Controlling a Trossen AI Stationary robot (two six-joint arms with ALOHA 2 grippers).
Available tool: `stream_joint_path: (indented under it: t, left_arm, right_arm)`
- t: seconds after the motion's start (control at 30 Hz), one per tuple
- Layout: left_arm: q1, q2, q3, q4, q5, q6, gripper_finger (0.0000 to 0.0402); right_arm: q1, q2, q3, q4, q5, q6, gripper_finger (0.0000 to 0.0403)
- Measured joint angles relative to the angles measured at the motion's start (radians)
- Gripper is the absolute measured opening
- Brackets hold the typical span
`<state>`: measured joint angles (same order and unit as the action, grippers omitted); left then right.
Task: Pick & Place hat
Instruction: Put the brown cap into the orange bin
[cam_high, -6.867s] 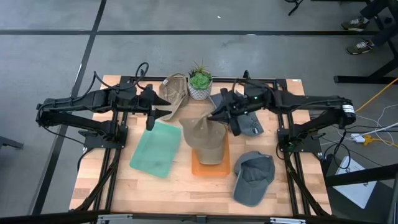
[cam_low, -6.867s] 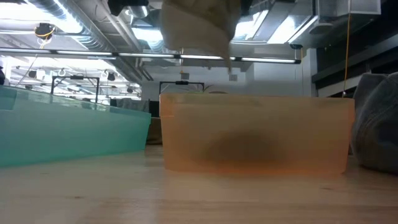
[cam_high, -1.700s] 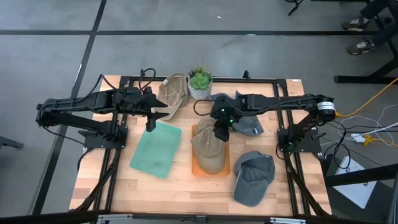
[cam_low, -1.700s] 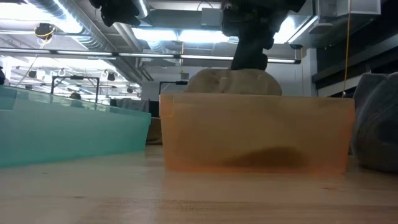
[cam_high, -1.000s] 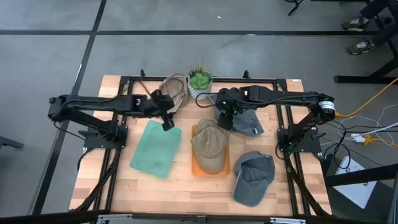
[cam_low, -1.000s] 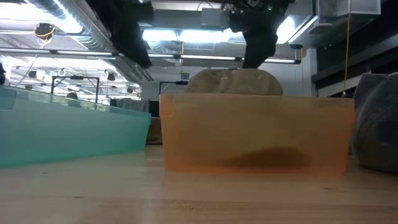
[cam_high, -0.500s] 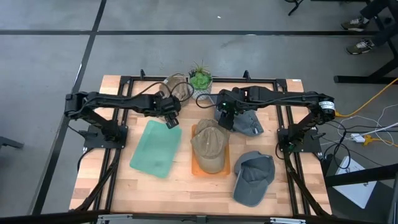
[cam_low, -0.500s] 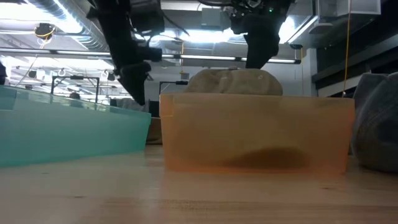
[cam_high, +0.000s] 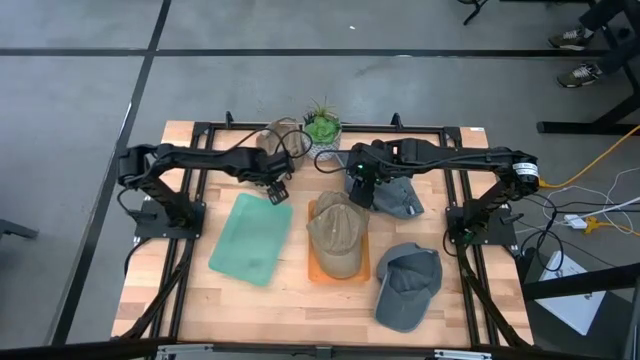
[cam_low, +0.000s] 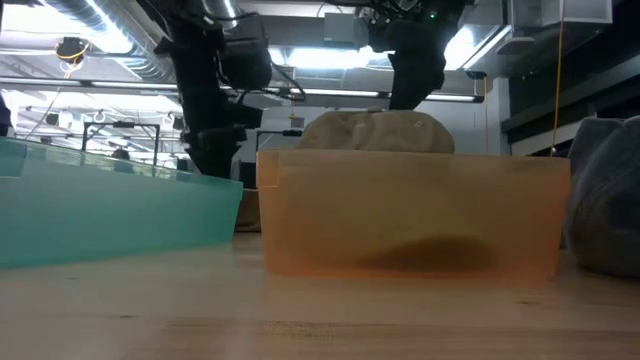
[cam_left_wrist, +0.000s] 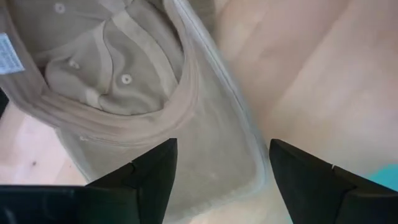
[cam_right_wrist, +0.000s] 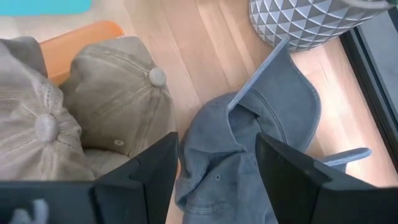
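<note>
The tan hat (cam_left_wrist: 124, 93), upturned at the high view's upper centre, is framed by the left gripper (cam_left_wrist: 217, 165), fingers apart. Probably soft and light, it is best pinched at the brim. The right gripper (cam_right_wrist: 217, 165) is held with fingers spread over a grey hat (cam_right_wrist: 249, 155).

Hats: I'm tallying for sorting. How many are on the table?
5: two tan hats in the orange tray, one tan hat by the plant, two grey hats at right; more may be hidden.
</note>
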<state>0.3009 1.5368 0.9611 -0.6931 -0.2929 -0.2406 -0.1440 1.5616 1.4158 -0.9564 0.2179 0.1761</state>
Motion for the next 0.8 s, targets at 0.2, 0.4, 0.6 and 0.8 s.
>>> stream_joint_path:
  t: [0.2,0.4,0.6,0.8]
  left_arm:
    - [0.005,0.061,0.0,0.002,-0.049,0.0,0.0249]
    - [0.005,0.122,0.0,0.001,-0.082,0.02,0.0236]
    - [0.005,0.133,0.0,0.001,-0.079,0.036,0.0134]
    - [0.009,0.089,0.0,-0.008,-0.084,0.035,0.0014]
  right_arm:
    - [0.0,0.0,0.0,0.007,0.0,-0.001,0.0212]
    - [0.0,0.0,0.0,0.016,0.0,-0.001,0.0212]
    - [0.0,0.0,0.0,0.017,0.0,-0.001,0.0212]
    - [0.0,0.0,0.0,0.017,0.0,-0.001,0.0212]
